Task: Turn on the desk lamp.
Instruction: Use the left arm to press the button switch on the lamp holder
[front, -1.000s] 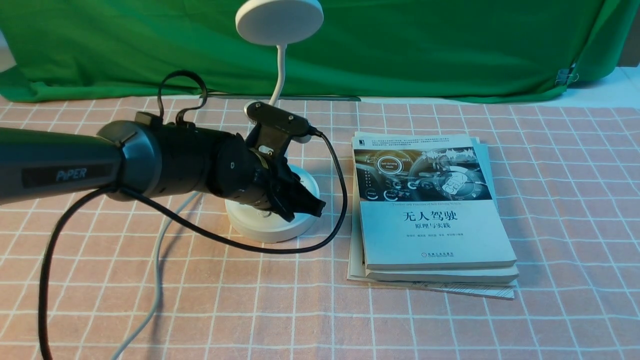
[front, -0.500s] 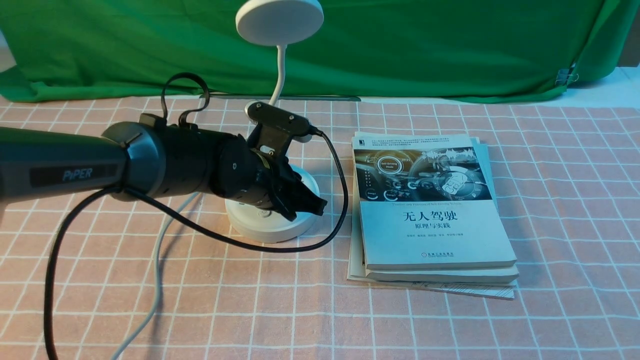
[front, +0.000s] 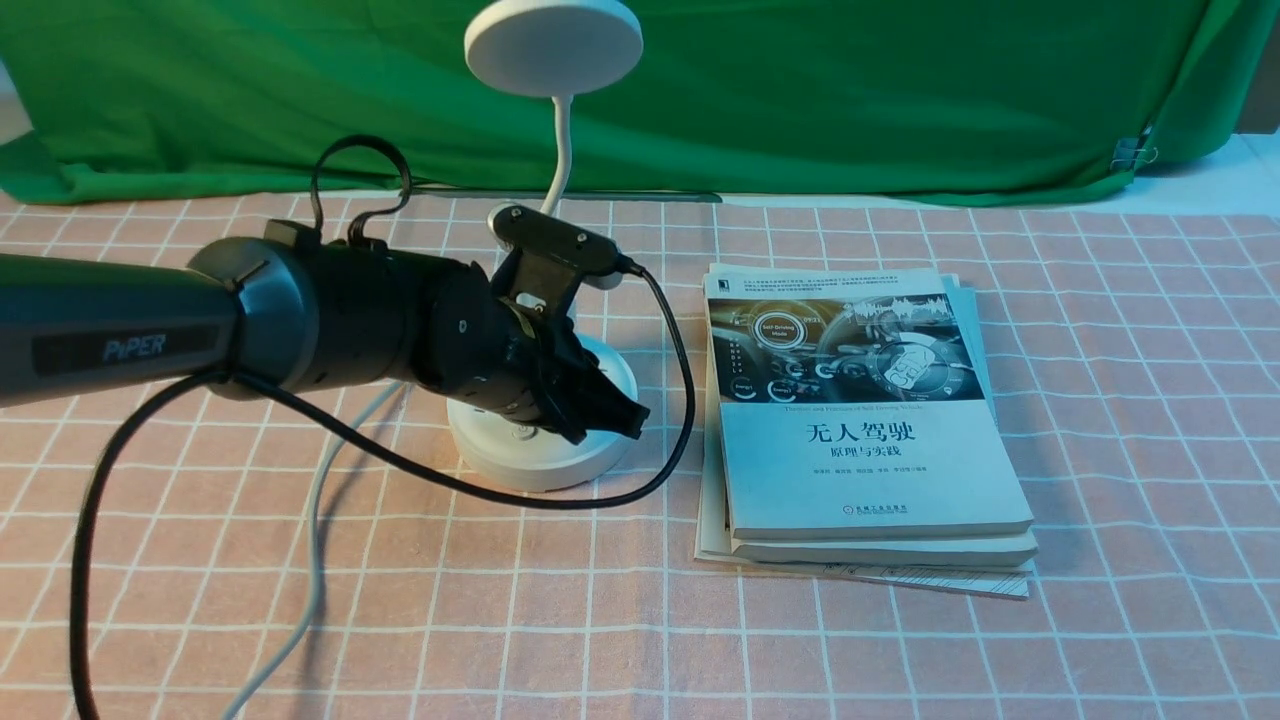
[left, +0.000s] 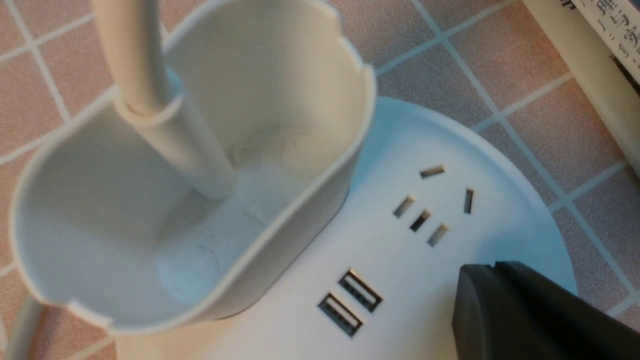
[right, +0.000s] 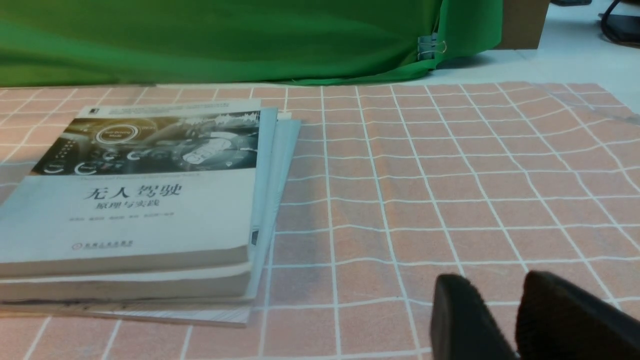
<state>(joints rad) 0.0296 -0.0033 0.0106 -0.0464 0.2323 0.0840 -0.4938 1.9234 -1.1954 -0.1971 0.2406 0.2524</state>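
The white desk lamp stands left of centre: disc head (front: 553, 47), thin neck (front: 560, 150), round base (front: 545, 462), white cord (front: 315, 520) trailing toward the front. My left gripper (front: 628, 415) is shut, its tips down on the right front part of the base. In the left wrist view the shut gripper (left: 492, 267) rests on the base (left: 400, 260) beside the socket slots (left: 430, 210) and two USB ports (left: 350, 302), with the cup-shaped holder (left: 280, 115) behind. The buttons are hidden. The head shows no glow. My right gripper (right: 507, 295) is empty, with a narrow gap, low over the cloth.
A stack of books (front: 860, 420) lies just right of the lamp base, also in the right wrist view (right: 135, 200). My left arm's black cable (front: 560, 497) loops round the base front. A green backdrop (front: 800, 90) hangs behind the pink checked tablecloth (front: 1100, 400).
My left gripper has barely moved on the base. The lamp head and base have shifted slightly left.
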